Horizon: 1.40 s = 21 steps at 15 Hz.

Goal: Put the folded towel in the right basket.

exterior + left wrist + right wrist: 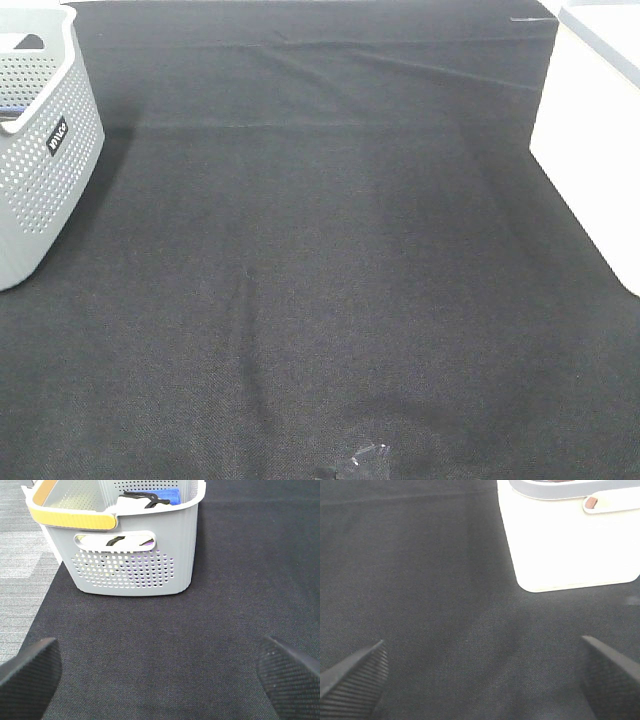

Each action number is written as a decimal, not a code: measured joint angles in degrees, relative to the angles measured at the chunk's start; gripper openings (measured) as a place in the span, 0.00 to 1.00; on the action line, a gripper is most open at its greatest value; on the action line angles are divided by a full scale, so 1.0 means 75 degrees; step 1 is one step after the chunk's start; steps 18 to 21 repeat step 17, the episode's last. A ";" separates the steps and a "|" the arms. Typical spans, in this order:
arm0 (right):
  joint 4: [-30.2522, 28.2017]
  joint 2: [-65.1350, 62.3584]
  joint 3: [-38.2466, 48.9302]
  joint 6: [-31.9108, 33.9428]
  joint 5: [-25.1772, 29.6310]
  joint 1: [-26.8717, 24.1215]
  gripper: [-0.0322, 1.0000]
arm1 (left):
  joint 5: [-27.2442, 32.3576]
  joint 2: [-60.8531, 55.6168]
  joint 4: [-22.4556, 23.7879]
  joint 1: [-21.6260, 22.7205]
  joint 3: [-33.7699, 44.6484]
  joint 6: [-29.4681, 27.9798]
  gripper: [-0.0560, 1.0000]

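Note:
No folded towel lies on the black cloth [320, 280]. The right basket [600, 150] is white and stands at the right edge; in the right wrist view [570, 545] something reddish-brown shows through its handle slot [591, 502]. My right gripper [480, 677] is open and empty, low over the cloth, short of that basket. My left gripper [160, 677] is open and empty, facing the grey perforated left basket [135, 565]. A blue cloth-like item [161, 495] and white-and-black fabric [137, 501] lie inside the left basket. Neither gripper shows in the high view.
The left basket [40, 160] stands at the left edge of the high view and has a yellow handle [70, 519]. Grey floor [25, 555] lies beyond the cloth's left edge. A small shiny object [362, 462] sits at the front edge.

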 joint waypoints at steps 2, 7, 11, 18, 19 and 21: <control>0.0000 0.0000 0.0000 0.0000 0.0000 0.0000 0.98 | 0.0000 0.0000 0.0000 0.0000 0.0000 0.0000 0.99; 0.0000 0.0000 0.0000 0.0000 0.0000 0.0000 0.98 | 0.0000 0.0000 0.0000 0.0000 0.0000 0.0000 0.99; 0.0000 0.0000 0.0000 0.0000 0.0000 0.0000 0.98 | 0.0000 0.0000 0.0000 0.0000 0.0000 0.0000 0.99; 0.0000 0.0000 0.0000 0.0000 0.0000 0.0000 0.98 | 0.0000 0.0000 0.0000 0.0000 0.0000 0.0000 0.99; 0.0000 0.0000 0.0000 0.0000 0.0000 0.0000 0.98 | 0.0000 0.0000 0.0000 0.0000 0.0000 0.0000 0.99; 0.0000 0.0000 0.0000 0.0000 0.0000 0.0000 0.98 | 0.0000 0.0000 0.0000 0.0000 0.0000 0.0000 0.99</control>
